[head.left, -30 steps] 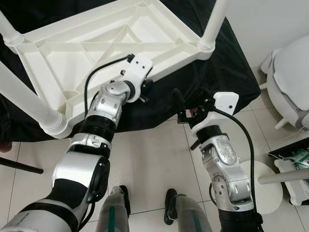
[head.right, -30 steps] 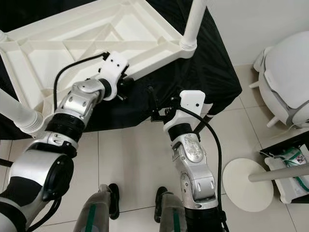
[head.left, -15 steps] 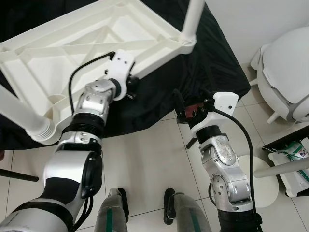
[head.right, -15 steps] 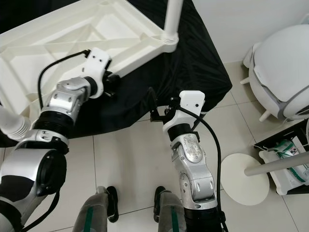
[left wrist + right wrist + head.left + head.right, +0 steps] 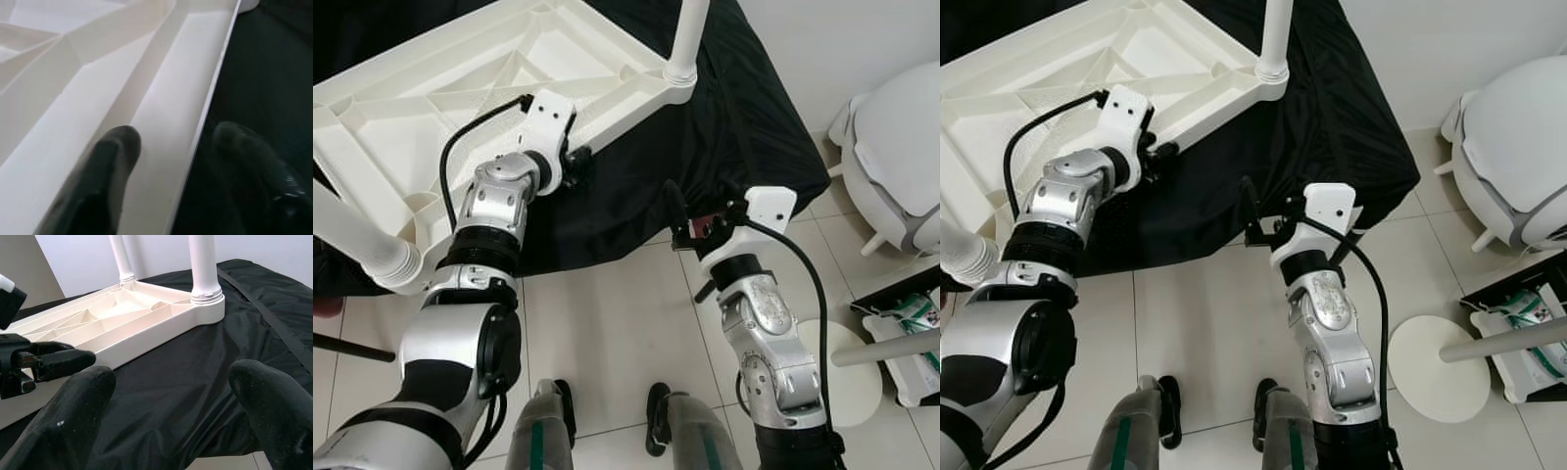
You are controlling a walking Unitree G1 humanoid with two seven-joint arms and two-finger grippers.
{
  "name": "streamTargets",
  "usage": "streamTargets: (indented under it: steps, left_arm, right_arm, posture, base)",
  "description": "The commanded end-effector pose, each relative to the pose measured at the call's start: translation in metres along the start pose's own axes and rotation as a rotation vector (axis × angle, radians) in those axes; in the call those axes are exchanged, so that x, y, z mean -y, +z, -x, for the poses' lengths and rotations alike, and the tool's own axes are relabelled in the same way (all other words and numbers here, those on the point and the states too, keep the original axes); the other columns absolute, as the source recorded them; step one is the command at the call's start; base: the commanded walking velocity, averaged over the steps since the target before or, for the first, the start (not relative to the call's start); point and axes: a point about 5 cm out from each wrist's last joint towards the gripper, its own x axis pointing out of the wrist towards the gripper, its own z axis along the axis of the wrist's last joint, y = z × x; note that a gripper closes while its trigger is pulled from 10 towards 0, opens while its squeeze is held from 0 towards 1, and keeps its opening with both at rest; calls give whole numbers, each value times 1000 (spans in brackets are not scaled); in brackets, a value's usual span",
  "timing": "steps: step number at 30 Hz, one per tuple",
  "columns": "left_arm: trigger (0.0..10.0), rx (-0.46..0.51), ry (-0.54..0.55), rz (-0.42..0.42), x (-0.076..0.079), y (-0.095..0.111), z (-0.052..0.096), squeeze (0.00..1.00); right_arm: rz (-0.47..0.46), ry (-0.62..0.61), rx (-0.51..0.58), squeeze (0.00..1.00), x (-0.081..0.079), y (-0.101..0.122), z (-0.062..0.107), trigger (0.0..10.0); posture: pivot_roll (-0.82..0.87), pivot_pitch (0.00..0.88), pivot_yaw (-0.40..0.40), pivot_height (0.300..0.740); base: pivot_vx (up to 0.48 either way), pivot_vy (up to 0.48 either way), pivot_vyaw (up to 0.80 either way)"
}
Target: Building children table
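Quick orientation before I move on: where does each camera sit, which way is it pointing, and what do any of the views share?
Left and right eye views: on the head, looking down at the upturned white table on black cloth; both arms, feet show.
Left wrist view: along the left gripper, one finger each side of the table's rim.
Right wrist view: along the open right gripper toward the table.
Shared: the table; the left gripper shows in the right wrist view.

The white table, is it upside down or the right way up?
Upside down. The white table lies on the black cloth with its ribbed underside facing up, and its legs stick upward. The left gripper straddles its rim.
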Motion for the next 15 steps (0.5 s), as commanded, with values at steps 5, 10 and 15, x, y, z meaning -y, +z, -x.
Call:
streamTargets:
  steps: [5, 10, 15]
  left_arm:
    - [10000, 104, 462, 31, -12, 16, 5, 1000]
    - [10000, 154, 390, 39, -1, 23, 7, 953]
    - [10000, 282, 208, 82, 21, 30, 20, 0]
  right_arm:
    - [11, 1, -5, 0, 3, -1, -1, 10000]
    - [23, 4, -4, 0, 6, -2, -2, 10000]
    - [47, 19, -2, 0, 12, -4, -9, 10000]
  posture:
    - [-60, 159, 9, 740]
    - [-60, 159, 9, 740]
    - [-32, 141, -6, 740]
  base:
    - [0, 0, 0]
    - [0, 0, 0]
    - [0, 0, 0]
